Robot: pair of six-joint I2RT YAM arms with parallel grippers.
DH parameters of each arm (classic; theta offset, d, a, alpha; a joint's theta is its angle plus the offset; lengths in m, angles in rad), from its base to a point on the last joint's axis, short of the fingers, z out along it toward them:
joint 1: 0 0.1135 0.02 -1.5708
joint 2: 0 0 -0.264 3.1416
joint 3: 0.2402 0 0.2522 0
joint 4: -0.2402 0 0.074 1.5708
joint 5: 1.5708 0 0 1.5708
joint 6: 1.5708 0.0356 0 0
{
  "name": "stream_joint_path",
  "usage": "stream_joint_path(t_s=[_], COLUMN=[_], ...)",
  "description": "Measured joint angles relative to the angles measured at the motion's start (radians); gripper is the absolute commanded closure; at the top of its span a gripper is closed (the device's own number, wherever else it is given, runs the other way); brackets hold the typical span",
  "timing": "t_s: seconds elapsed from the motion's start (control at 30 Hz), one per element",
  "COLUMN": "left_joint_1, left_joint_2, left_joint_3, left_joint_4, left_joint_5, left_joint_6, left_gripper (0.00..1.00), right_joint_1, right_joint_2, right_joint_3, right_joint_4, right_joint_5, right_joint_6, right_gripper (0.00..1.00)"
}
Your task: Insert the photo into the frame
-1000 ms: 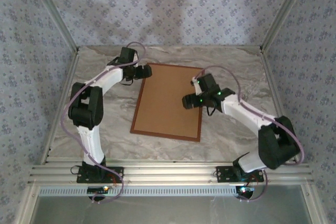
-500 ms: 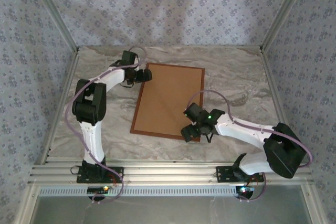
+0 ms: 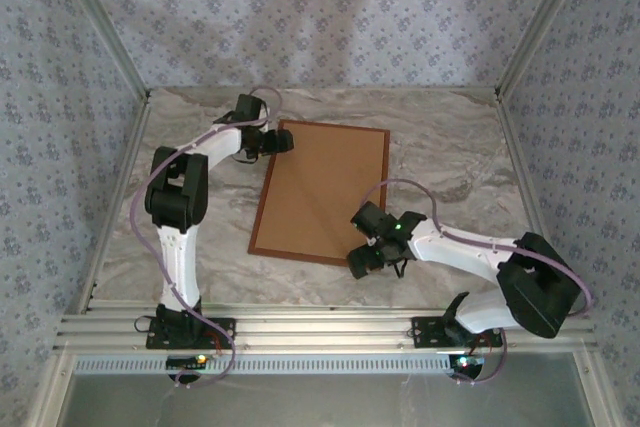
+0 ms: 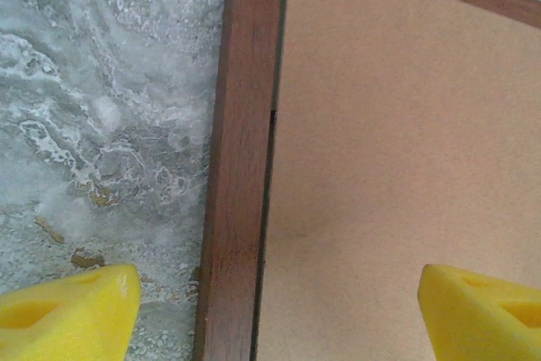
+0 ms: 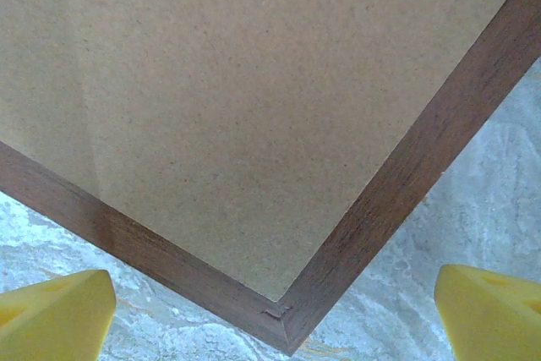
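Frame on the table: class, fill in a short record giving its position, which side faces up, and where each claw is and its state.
Frame: lies flat on the marble table, slightly turned
Side up: the back, with a plain brown backing board filling it
Left claw: open, over the frame's far left corner, straddling the left rail
Right claw: open, over the near right corner
Held: nothing in either claw

The top camera looks down from behind over the whole bench [image 3: 450, 162], while each wrist camera stares down closely at opposite corners of the frame [image 5: 418, 162].
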Motion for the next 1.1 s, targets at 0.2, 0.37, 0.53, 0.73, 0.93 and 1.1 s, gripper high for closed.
stream_joint_path(t_s=[0.2,0.37,0.53,0.73,0.93,1.1], left_joint_1=[0.0,0.0,-0.001,-0.003,-0.006,-0.006], left_joint_2=[0.021,0.021,0.023,0.023,0.023,0.021], left_joint_3=[0.018,0.026,0.026,0.022,-0.003,-0.019], left_joint_4=[-0.016,-0.017,-0.016,-0.005,0.027,0.05], left_joint_5=[0.01,0.015,0.023,0.036,0.04,0.039], left_joint_6=[0.0,0.0,0.0,-0.002,-0.008,-0.013], left_gripper=[0.14,0.14,0.14,0.15,0.15,0.15], right_joint_1=[-0.03,-0.052,-0.073,-0.124,-0.181,-0.191], right_joint_2=[0.022,0.035,0.05,0.062,0.063,0.07], right_joint_3=[0.0,0.0,0.001,0.0,-0.007,-0.007], right_joint_4=[0.009,0.025,0.049,0.084,0.1,0.103], right_joint_5=[-0.032,-0.072,-0.113,-0.177,-0.238,-0.247], right_joint_6=[0.009,0.008,0.01,0.013,0.025,0.039], right_gripper=[0.12,0.16,0.21,0.26,0.3,0.31])
